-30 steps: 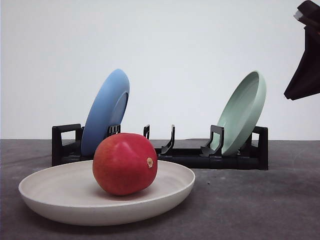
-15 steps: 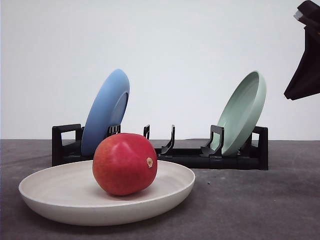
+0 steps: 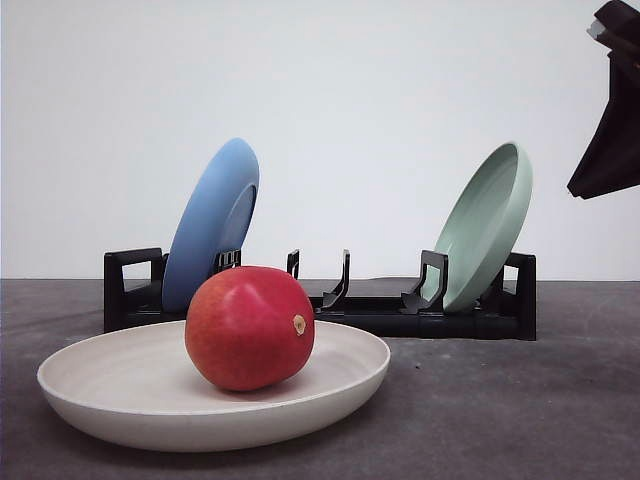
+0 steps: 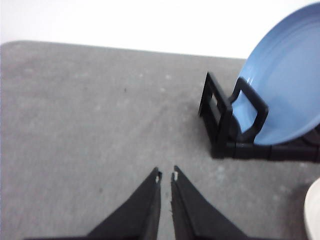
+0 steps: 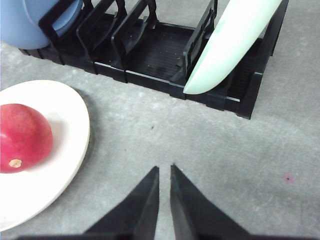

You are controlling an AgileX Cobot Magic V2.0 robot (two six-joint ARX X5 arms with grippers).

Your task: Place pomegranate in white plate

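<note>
The glossy red pomegranate (image 3: 250, 327) rests inside the white plate (image 3: 90, 395) at the front left of the table, its tan stem nub turned to the right. The right wrist view shows the pomegranate (image 5: 22, 138) lying on the white plate (image 5: 65, 160), well clear of my right gripper (image 5: 164, 171), which is shut and empty above bare grey table. Part of the right arm (image 3: 610, 120) hangs high at the right edge of the front view. My left gripper (image 4: 166, 176) is shut and empty over the grey table, near the rack's end.
A black dish rack (image 3: 330, 300) stands behind the plate. A blue plate (image 3: 212, 225) leans in its left slot and a pale green plate (image 3: 487, 225) in its right slot. The grey table (image 3: 500, 410) stretches to the right of the white plate.
</note>
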